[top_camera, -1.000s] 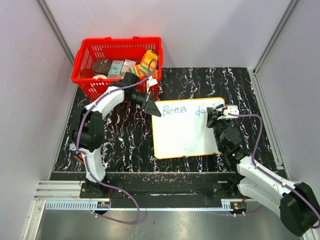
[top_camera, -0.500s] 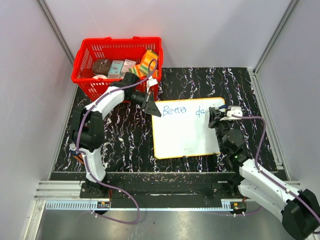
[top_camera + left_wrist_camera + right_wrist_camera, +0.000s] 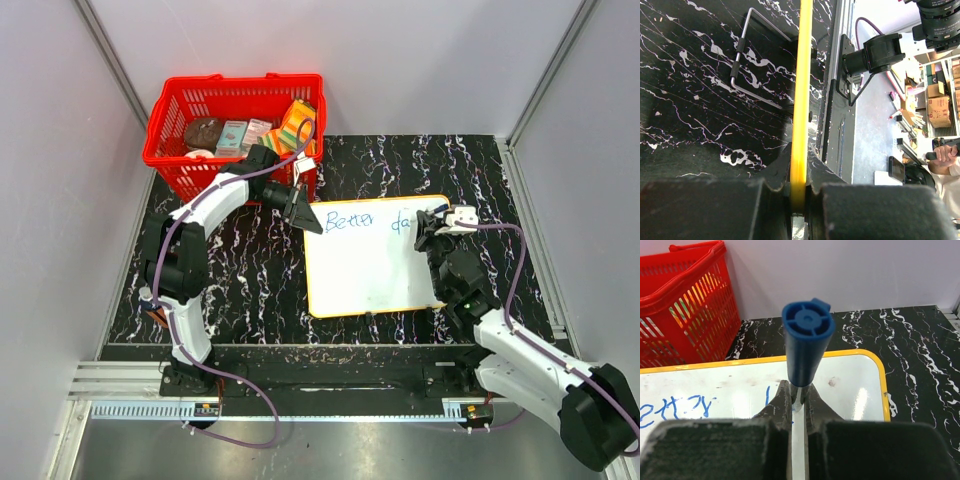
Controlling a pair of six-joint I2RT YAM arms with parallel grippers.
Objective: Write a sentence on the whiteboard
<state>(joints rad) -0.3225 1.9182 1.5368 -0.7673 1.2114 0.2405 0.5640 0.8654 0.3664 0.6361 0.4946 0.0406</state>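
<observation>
Tabletop (image 3: pixel 250 270): your left gripper (image 3: pixel 799 192) is clamping the whiteboard (image 3: pixel 365 270) rim; right gripper (image 3: pixel 798 396), clenching the marker (image 3: pixel 807 340), is barely shifting at "da".

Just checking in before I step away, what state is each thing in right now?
whiteboard: propped at a tilt on the table.
sentence: unfinished, "Better da" showing.
marker: upright over the board, held.
left gripper: shut on the whiteboard's yellow rim.
right gripper: shut on the marker.
red basket: upright, holding packaged goods.
</observation>
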